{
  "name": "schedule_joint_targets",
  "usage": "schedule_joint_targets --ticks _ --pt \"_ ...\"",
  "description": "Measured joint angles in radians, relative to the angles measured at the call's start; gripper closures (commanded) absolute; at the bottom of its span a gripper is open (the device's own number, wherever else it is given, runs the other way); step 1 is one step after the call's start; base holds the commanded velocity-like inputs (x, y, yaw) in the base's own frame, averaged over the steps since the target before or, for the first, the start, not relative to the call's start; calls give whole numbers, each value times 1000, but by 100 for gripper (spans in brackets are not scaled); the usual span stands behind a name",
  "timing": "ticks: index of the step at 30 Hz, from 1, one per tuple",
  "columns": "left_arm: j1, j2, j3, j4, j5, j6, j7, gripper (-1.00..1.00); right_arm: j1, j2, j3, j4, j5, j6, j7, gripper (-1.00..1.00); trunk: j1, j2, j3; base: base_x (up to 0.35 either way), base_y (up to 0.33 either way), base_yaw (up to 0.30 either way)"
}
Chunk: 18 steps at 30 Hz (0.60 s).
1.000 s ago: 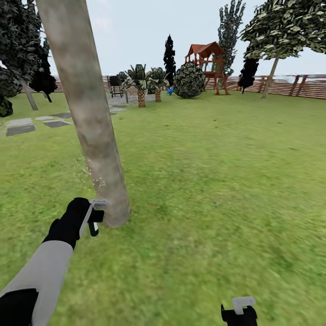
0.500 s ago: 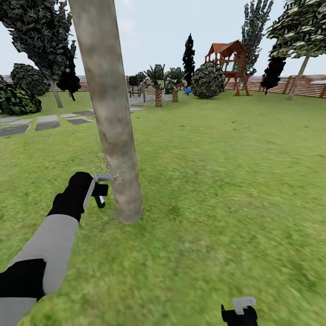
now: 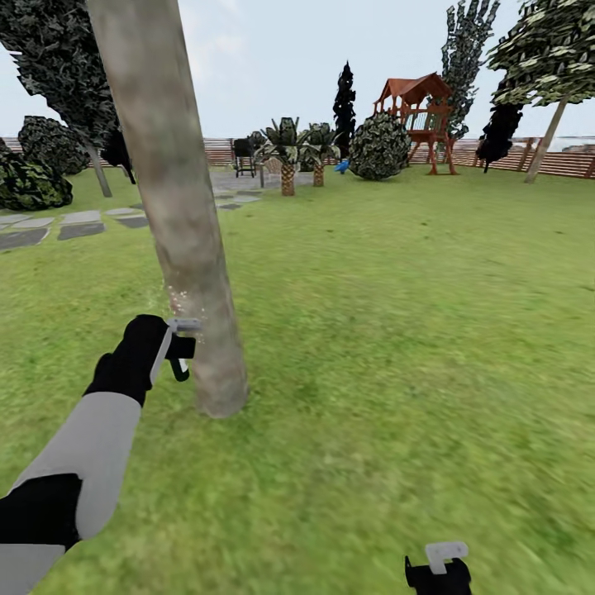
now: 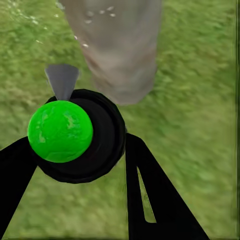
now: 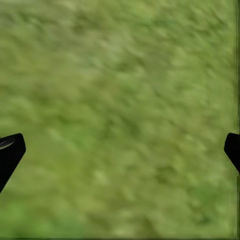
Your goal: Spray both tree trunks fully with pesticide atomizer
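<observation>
While left fingers (image 4: 75, 165) clasp atomizer (image 4: 75, 132), trunk (image 3: 169, 215) top cropped, right fingers (image 5: 120, 150) spread.

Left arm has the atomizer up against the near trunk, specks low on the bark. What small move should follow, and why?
Probably raise the left gripper so the atomizer aims higher on the tree trunk. The white spray specks sit only near nozzle height; the bark above looks unspeckled. The right gripper is open, idle over grass.
</observation>
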Motion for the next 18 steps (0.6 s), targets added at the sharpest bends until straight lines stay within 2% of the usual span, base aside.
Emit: schedule_joint_targets --ticks 5,10,14,18 --pt "-2 -2 0 -1 0 0 0 100 0 0 0 0 0 0 0 -100 0 0 0 -107 -274 43" --pt "-3 -4 0 -1 0 0 0 100 0 2 0 0 0 0 1 -100 0 0 0 -64 -274 235" --pt "-2 -5 1 -1 0 0 0 100 0 2 0 0 0 0 0 -100 0 0 0 35 -275 264" --pt "0 -5 0 0 0 0 0 100 0 2 0 0 0 0 1 -100 0 0 0 130 -271 67"
